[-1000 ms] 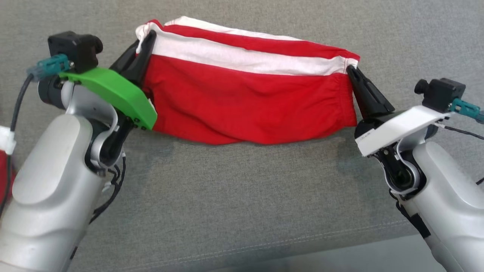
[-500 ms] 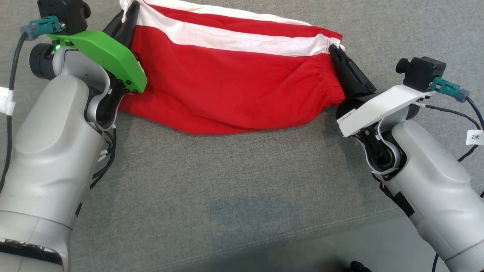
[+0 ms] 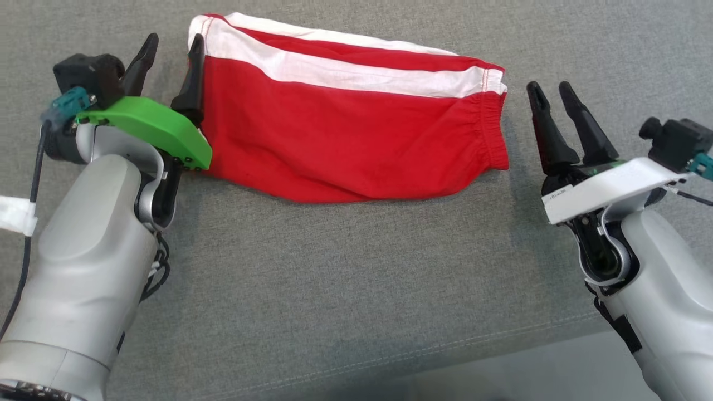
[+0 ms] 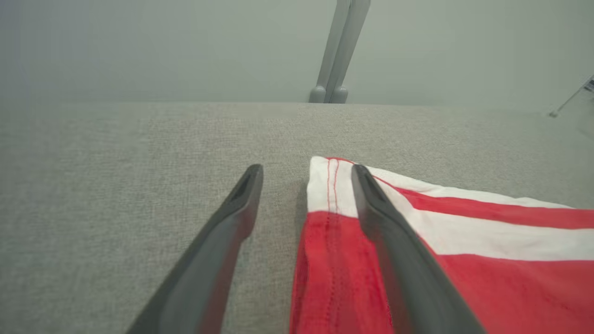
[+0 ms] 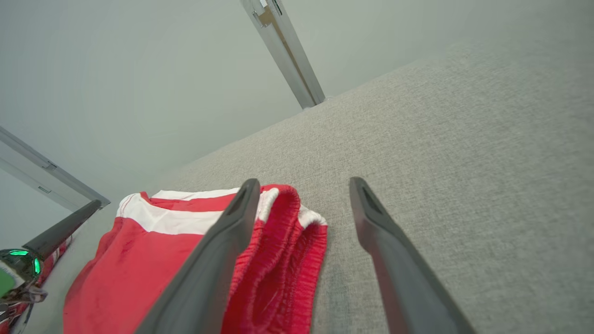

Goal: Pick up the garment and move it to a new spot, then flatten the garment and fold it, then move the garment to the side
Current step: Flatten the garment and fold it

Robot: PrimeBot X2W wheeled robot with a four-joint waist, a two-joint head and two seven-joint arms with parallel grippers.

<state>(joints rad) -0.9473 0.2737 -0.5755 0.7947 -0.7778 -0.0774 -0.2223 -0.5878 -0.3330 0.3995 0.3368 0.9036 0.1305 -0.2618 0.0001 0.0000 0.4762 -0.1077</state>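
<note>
A red garment [image 3: 345, 139] with a white band along its far edge lies spread on a grey upholstered surface [image 3: 356, 289], between the two arms and towards the far side. Its gathered elastic end points to the robot's right, and its stitched white-and-red hem points to the left. The near edge sags in a soft curve with a few shallow wrinkles.

The left gripper [image 3: 174, 40] stands with its fingers spread wide and nothing held between them. One finger lies over bare grey fabric and the other lies along the garment's left hem. The left wrist view shows that finger crossing over the white band, though whether it presses on the cloth cannot be told.

The right gripper [image 3: 548, 86] is also spread wide and holds nothing. In the head view it sits just beside the elastic end, with a strip of grey surface between its fingers and the cloth.

Beyond the far edge of the surface a pale wall rises, with a light metal post [image 4: 338, 51] against it.
</note>
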